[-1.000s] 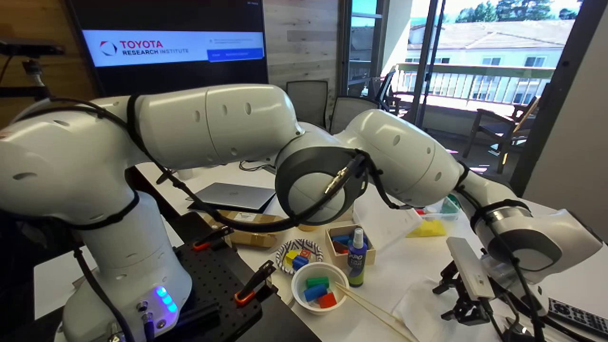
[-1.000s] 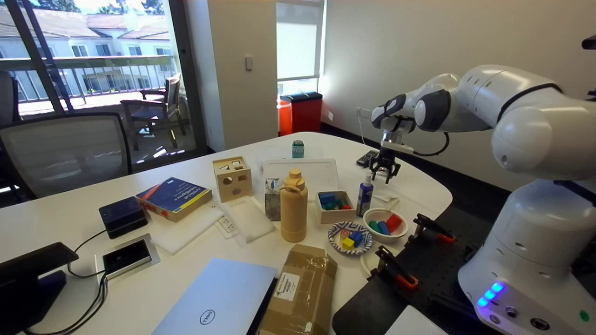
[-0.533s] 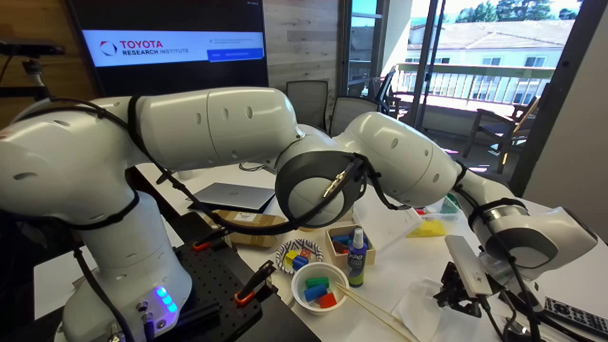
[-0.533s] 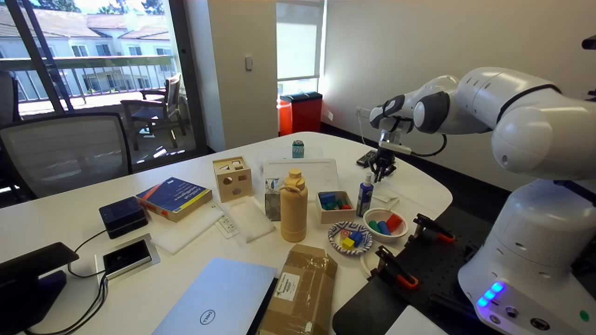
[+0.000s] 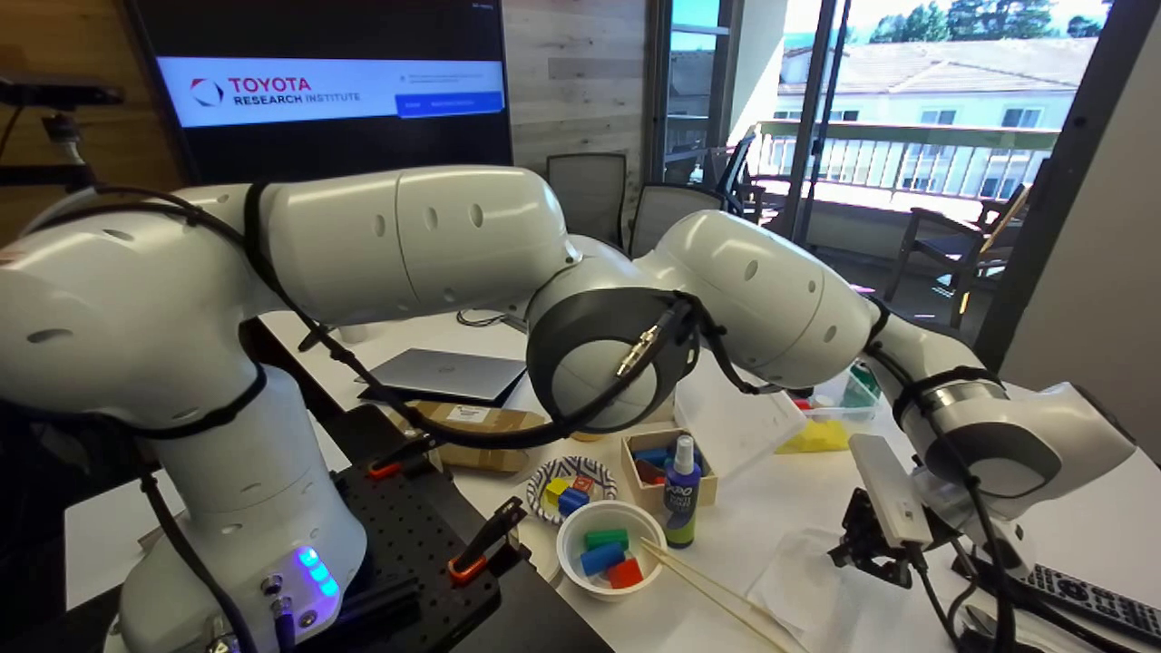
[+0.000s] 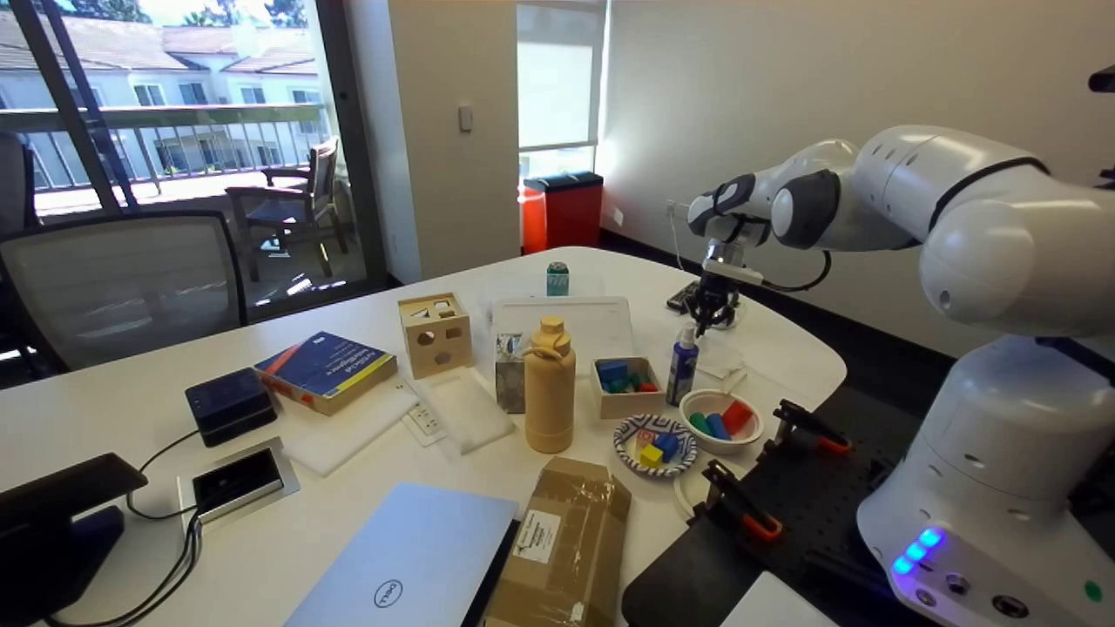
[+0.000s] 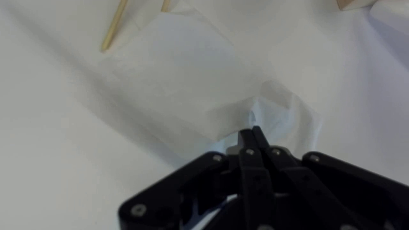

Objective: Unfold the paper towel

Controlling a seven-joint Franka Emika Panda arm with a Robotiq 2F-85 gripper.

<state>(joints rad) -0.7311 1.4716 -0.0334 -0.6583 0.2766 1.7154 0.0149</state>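
The paper towel (image 7: 191,70) is a thin white sheet lying mostly flat on the table, its near end rumpled and raised into creases in the wrist view. Those creases run together at the tips of my gripper (image 7: 251,130), whose black fingers are pressed together on the sheet's raised part. What lies between the tips is too thin to see clearly. In an exterior view the towel (image 5: 791,580) spreads beside the gripper (image 5: 838,555), partly behind it. It shows faintly as a pale patch (image 6: 725,362) under the gripper in an exterior view.
Two pale wooden sticks (image 7: 113,27) rest over the towel's far end, leaning from a white bowl (image 5: 564,544) of coloured blocks. A spray bottle (image 5: 680,499) stands near the bowl. Behind it is a wooden box (image 5: 703,494) of blocks. A remote (image 5: 1097,594) lies beyond the gripper.
The fingers were apart a second ago and have come together. In an exterior view the gripper has moved slightly up, and the towel's edge near it has shifted.
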